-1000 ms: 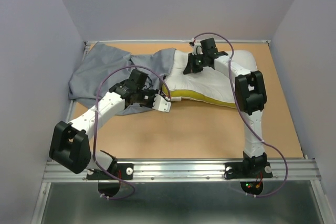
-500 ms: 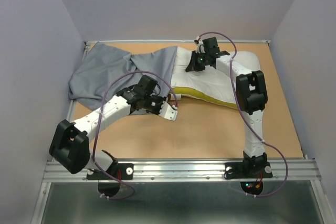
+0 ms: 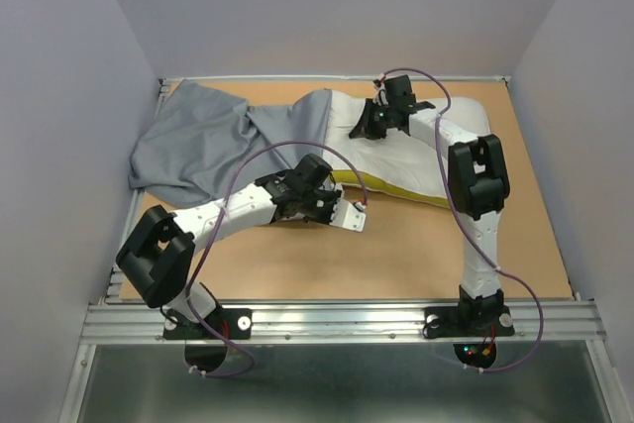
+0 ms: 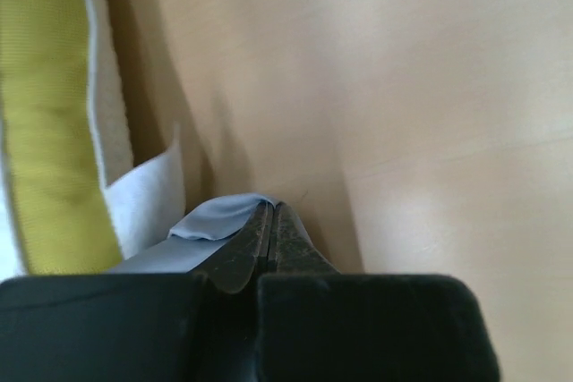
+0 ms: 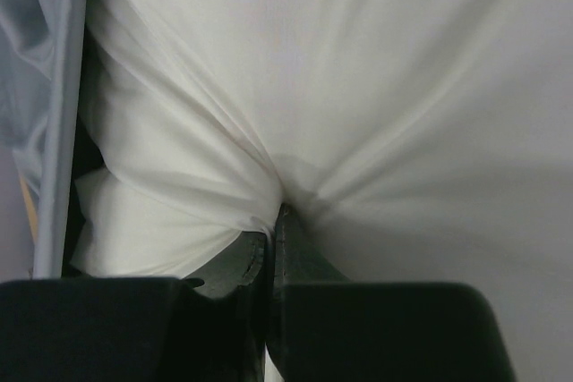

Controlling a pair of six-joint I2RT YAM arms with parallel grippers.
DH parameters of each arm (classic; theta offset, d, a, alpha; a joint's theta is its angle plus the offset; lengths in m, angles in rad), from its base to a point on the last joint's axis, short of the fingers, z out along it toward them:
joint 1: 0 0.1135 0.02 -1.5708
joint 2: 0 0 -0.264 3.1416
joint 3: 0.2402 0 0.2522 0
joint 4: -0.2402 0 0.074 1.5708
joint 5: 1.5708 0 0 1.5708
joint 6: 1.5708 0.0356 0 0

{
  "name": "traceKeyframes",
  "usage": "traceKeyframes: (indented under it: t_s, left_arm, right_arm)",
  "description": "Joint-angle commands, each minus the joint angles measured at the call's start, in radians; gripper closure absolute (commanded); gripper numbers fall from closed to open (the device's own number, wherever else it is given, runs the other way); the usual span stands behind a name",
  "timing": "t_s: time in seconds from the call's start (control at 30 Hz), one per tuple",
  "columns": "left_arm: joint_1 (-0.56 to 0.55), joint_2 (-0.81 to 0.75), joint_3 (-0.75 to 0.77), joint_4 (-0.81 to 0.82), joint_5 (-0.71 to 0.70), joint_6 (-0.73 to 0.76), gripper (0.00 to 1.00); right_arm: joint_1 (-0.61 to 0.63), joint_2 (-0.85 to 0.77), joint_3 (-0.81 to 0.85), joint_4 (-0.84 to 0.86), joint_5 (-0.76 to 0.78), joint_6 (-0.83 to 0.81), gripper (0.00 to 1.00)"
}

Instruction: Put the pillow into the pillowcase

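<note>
- One soft, white, quilted rectangular pillow [image 3: 411,156] lies under the right gripper [image 3: 361,130]. The gripper's fingers are pressed together on a bunched pinch of the white cover [image 5: 358,87].
- A wrinkled slate-grey fabric pillowcase [image 3: 208,136] spreads away to the left of that gripper, and its edge overlaps the pillow's left end.
- The left gripper [image 4: 271,212] is low, just in front of the pillow's yellow side band [image 4: 54,114]. It is clamped on a fold of the grey fabric.
- A small white tag [image 4: 148,199] hangs just left of those fingertips.
- A tan wooden table [image 3: 426,245] lies beneath both.
</note>
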Motion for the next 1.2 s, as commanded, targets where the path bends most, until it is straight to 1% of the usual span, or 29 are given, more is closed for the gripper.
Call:
traceKeyframes:
  t_s: [0.0,0.03,0.07,0.1,0.17,0.2,0.23,0.27,0.3,0.33,0.37,0.4,0.43,0.47,0.53,0.57,0.6,0.63,0.7,0.77,0.8,0.83,0.87,0.97,1.03,1.07,1.13,1.17]
  left_arm:
    - [-0.018,-0.022,0.135,0.059,0.027,-0.123,1.0]
    - [-0.016,-0.03,0.149,0.045,0.05,-0.132,0.97]
    - [-0.018,-0.039,0.167,0.033,0.051,-0.146,0.92]
    - [-0.016,-0.063,0.186,0.023,0.07,-0.198,0.76]
    - [-0.015,-0.083,0.269,-0.024,0.084,-0.285,0.61]
    - [-0.013,-0.097,0.296,-0.033,0.071,-0.403,0.47]
    - [-0.008,-0.099,0.347,-0.049,0.048,-0.458,0.4]
    - [-0.001,-0.099,0.365,-0.053,-0.003,-0.564,0.29]
    - [0.01,-0.096,0.382,-0.061,-0.03,-0.565,0.29]
    - [0.019,-0.088,0.408,-0.091,-0.052,-0.633,0.29]
    - [0.04,-0.081,0.41,-0.101,-0.108,-0.67,0.29]
    - [0.05,-0.079,0.404,-0.102,-0.161,-0.76,0.29]
    - [0.068,-0.077,0.392,-0.098,-0.198,-0.802,0.31]
    - [0.083,-0.074,0.354,-0.098,-0.268,-0.838,0.32]
    - [0.133,-0.068,0.3,-0.099,-0.319,-0.926,0.33]
    - [0.145,-0.062,0.289,-0.101,-0.342,-0.95,0.35]
    - [0.165,-0.05,0.278,-0.101,-0.389,-0.973,0.35]
    - [0.171,-0.042,0.272,-0.104,-0.39,-0.987,0.35]
    - [0.176,-0.025,0.27,-0.098,-0.449,-1.005,0.35]
    - [0.176,-0.01,0.281,-0.101,-0.44,-0.999,0.35]
    - [0.176,0.011,0.289,-0.104,-0.436,-0.993,0.39]
    - [0.176,0.024,0.293,-0.113,-0.436,-0.991,0.41]
    - [0.176,0.05,0.309,-0.116,-0.43,-0.988,0.46]
    - [0.176,0.079,0.33,-0.119,-0.404,-0.984,0.48]
    - [0.176,0.094,0.332,-0.104,-0.335,-0.978,0.49]
    - [0.176,0.101,0.333,-0.104,-0.325,-0.977,0.58]
    - [0.176,0.116,0.35,-0.101,-0.301,-0.977,0.9]
    - [0.176,0.13,0.362,-0.102,-0.276,-0.985,1.0]
  right_arm:
    - [0.025,-0.053,-0.146,0.047,0.012,-0.022,0.99]
    - [0.028,-0.05,-0.179,0.059,0.008,-0.041,0.99]
    - [0.027,-0.049,-0.209,0.07,-0.001,-0.059,1.0]
    - [0.027,-0.047,-0.242,0.076,-0.009,-0.088,0.99]
    - [0.027,-0.064,-0.314,0.105,-0.03,-0.105,0.99]
    - [0.027,-0.075,-0.334,0.117,-0.044,-0.11,0.99]
    - [0.027,-0.09,-0.36,0.139,-0.066,-0.108,0.99]
    - [0.027,-0.095,-0.365,0.144,-0.073,-0.104,1.0]
    - [0.027,-0.099,-0.366,0.147,-0.081,-0.102,1.0]
    - [0.025,-0.105,-0.366,0.151,-0.087,-0.104,0.99]
    - [0.027,-0.107,-0.366,0.151,-0.093,-0.102,0.99]
    - [0.027,-0.11,-0.366,0.154,-0.1,-0.102,0.99]
    - [0.027,-0.115,-0.365,0.156,-0.113,-0.102,1.0]
    - [0.027,-0.118,-0.366,0.159,-0.123,-0.101,0.99]
    - [0.027,-0.125,-0.368,0.16,-0.147,-0.095,0.99]
    - [0.027,-0.128,-0.371,0.161,-0.155,-0.093,0.99]
    - [0.027,-0.134,-0.377,0.161,-0.164,-0.095,0.99]
    - [0.025,-0.138,-0.382,0.161,-0.172,-0.096,0.99]
    - [0.027,-0.15,-0.394,0.159,-0.173,-0.113,1.0]
    - [0.027,-0.156,-0.401,0.159,-0.178,-0.122,0.99]
    - [0.025,-0.158,-0.405,0.159,-0.182,-0.13,0.99]
    - [0.027,-0.158,-0.409,0.157,-0.185,-0.133,0.99]
    - [0.027,-0.158,-0.411,0.157,-0.198,-0.136,0.99]
    - [0.027,-0.158,-0.417,0.157,-0.199,-0.153,0.99]
    - [0.027,-0.156,-0.421,0.157,-0.201,-0.174,1.0]
    - [0.027,-0.154,-0.421,0.157,-0.204,-0.177,0.99]
    - [0.028,-0.153,-0.423,0.157,-0.215,-0.184,0.99]
    - [0.027,-0.148,-0.423,0.157,-0.219,-0.188,0.99]
